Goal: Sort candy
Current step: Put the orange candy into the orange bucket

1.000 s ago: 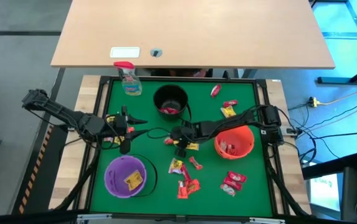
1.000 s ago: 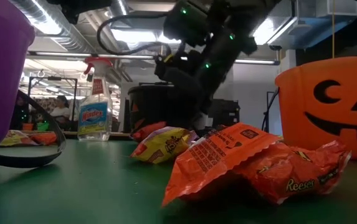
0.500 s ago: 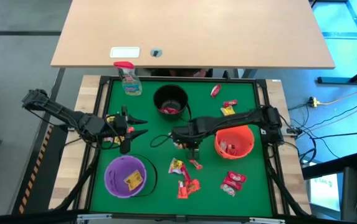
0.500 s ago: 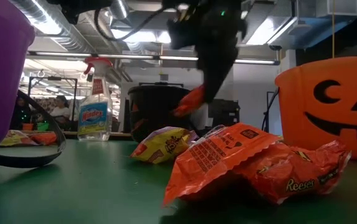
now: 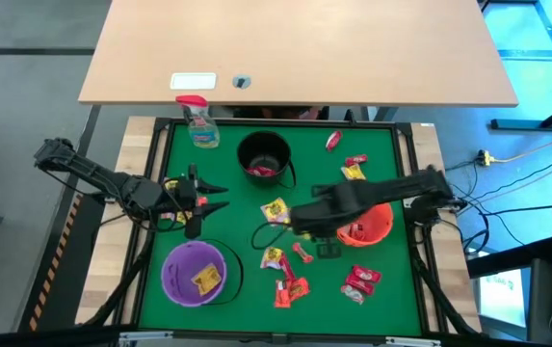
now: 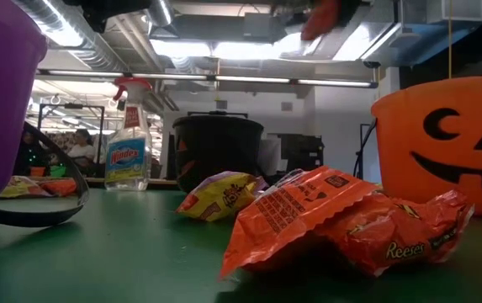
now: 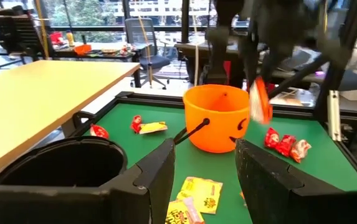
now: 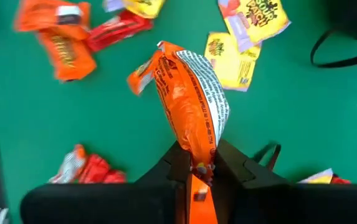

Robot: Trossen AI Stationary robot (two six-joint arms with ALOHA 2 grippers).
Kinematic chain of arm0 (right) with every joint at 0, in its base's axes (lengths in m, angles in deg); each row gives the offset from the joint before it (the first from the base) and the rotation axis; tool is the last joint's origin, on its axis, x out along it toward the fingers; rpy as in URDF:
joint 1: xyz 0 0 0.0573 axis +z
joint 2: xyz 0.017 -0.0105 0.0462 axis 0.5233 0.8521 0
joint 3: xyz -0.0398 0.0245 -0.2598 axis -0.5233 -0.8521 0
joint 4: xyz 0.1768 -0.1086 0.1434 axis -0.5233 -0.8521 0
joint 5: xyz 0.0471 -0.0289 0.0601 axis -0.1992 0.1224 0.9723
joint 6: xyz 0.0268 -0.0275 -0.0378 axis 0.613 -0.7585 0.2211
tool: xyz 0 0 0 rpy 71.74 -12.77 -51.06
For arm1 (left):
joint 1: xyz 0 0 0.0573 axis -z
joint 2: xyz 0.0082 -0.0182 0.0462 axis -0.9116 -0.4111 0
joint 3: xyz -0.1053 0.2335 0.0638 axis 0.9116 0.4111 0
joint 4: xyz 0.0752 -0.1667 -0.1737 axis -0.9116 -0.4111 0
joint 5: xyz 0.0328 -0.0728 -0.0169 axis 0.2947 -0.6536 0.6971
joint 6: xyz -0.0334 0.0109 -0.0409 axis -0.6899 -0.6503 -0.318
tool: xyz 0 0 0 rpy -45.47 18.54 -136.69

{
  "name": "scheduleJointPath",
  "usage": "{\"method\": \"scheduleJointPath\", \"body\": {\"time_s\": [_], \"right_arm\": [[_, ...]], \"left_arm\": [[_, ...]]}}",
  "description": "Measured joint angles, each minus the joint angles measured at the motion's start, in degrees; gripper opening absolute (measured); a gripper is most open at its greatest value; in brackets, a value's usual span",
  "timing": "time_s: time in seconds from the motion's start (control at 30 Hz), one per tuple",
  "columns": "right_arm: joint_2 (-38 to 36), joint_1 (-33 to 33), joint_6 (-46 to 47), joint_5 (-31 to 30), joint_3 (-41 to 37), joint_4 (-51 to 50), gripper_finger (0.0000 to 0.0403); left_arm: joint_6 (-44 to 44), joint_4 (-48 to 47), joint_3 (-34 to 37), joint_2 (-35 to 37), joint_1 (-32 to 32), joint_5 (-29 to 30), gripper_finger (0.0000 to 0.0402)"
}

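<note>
Currently mid-sort: one orange candy packet [image 8: 190, 118] is in transit, off the counter [image 5: 232, 222].

Left jaws [image 5: 206, 198] hover over the counter's left side between the black bucket [image 5: 264, 154] and the purple bucket [image 5: 196, 273], parted about halfway, holding nothing.

Right jaws [image 8: 197, 167] are pinched nearly shut on the packet's tail, lifted above the counter just left of the orange bucket [image 5: 364, 222].

Judgement: transport step. Next move calls for carrying the packet rightward over the orange bucket's mouth, then parting the jaws to drop it.

Counts, high view:
- Buckets: three.
- Spray bottle [image 5: 199, 123]: one, far left corner.
- Loose candy on the counter: roughly sixteen; clustered pieces are hard to separate.
- Candy in buckets: at least one each in purple, black and orange; exact numbers unclear.
</note>
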Motion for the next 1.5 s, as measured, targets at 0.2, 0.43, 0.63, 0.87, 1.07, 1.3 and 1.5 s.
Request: {"method": "scheduleJointPath", "body": {"time_s": [0.2,0.43,0.63,0.87,1.07,1.3,1.5], "right_arm": [[-12.27,4.13,9.05,-7.05,-4.84,0.18,0.0037],[-26.49,6.89,21.67,-12.69,-19.87,0.22,0.0037],[-36.5,6.71,29.76,-12.02,-40.08,3.64,0.0037],[-42.53,6.71,34.1,-8.0,-55.88,15.0,0.0037],[-42.74,6.71,35.17,-6.64,-58.31,16.33,0.0037],[-42.72,6.71,35.22,-7.1,-58.31,17.05,0.0046],[-42.72,6.71,35.22,-7.1,-58.31,17.12,0.0106]], "left_arm": [[0.0,0.02,0.0,0.0,0.02,-0.87,0.0156],[0.0,0.04,0.0,0.02,0.02,-0.87,0.0156],[0.0,0.07,0.0,0.01,0.02,-0.89,0.0156],[0.02,0.07,0.0,0.0,0.0,-0.87,0.0156],[0.02,0.07,0.0,0.01,0.0,-0.87,0.0156],[0.0,0.07,0.0,0.01,0.0,-0.87,0.0156],[0.02,0.07,0.0,0.02,0.0,-0.87,0.0156]]}}
